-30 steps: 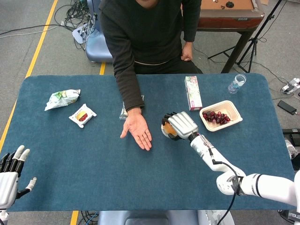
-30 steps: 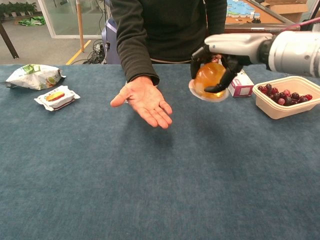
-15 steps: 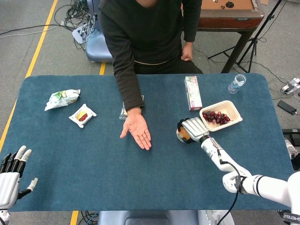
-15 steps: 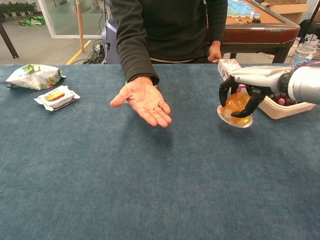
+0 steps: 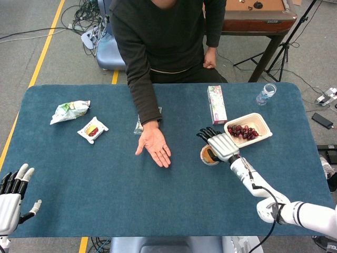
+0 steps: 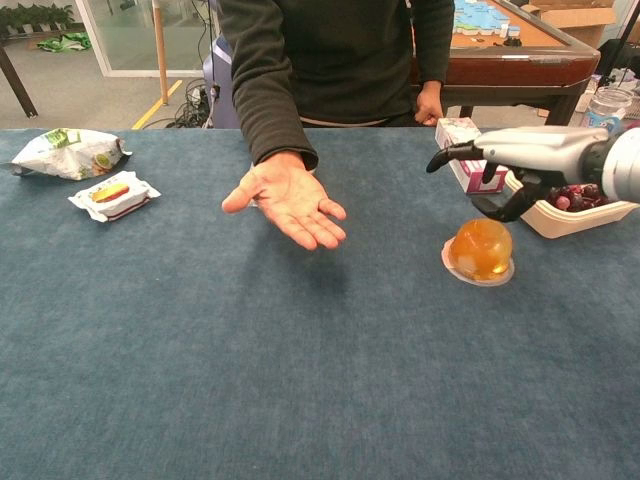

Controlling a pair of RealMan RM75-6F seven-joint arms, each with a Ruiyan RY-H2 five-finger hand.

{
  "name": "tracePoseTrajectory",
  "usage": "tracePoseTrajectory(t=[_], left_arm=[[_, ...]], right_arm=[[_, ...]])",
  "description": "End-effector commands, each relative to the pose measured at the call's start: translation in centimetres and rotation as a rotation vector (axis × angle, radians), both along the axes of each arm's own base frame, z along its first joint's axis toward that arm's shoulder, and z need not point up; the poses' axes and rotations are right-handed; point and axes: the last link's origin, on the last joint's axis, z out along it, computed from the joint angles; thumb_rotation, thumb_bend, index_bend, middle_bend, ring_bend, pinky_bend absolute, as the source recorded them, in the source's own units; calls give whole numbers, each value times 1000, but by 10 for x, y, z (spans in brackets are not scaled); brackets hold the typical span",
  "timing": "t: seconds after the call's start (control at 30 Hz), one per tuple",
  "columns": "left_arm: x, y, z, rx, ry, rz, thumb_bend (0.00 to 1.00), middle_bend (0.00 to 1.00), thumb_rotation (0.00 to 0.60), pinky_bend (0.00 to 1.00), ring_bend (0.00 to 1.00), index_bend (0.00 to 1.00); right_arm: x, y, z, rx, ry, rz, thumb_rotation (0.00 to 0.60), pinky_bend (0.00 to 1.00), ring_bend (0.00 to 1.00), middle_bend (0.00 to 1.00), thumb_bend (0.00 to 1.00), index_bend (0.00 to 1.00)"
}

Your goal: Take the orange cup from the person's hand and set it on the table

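The orange cup sits upside down on the blue table, its clear rim on the cloth; from the head view the orange cup shows partly under my right hand. My right hand hovers just above it with fingers spread, touching nothing; the same right hand appears in the head view. The person's hand lies palm up and empty to the left of the cup. My left hand stays open at the near left edge of the table.
A tray of red grapes stands right behind my right hand, with a pink carton and a water bottle further back. Two snack packets lie at the far left. The person sits across the table.
My right hand lowered the cup onto the table, then let go and lifted with fingers spread. The person's hand stayed where it was.
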Motion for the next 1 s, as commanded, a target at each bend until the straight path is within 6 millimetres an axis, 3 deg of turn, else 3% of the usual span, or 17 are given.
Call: tracePoseTrajectory(t=[0.03, 0.2, 0.43, 0.73, 1.0], left_arm=[[-1, 0, 0, 2, 0, 1, 300, 0, 600, 0, 0, 24], [-2, 2, 1, 3, 1, 4, 300, 0, 600, 0, 0, 24], [-2, 6, 0, 1, 2, 4, 300, 0, 600, 0, 0, 24], [1, 11, -2, 0, 3, -7, 300, 0, 600, 0, 0, 24], [6, 14, -6, -12, 2, -21, 300, 0, 600, 0, 0, 24]], right_arm=[[-6, 14, 34, -77, -8, 10, 600, 242, 2, 67, 597, 114], [-25, 43, 75, -177, 18, -3, 600, 242, 2, 112, 594, 114], [-62, 86, 114, -300, 44, -31, 600, 241, 6, 191, 592, 116], [-102, 142, 131, -396, -3, -75, 600, 242, 58, 257, 592, 181], [-111, 171, 137, -433, -19, -93, 600, 242, 84, 280, 592, 201]])
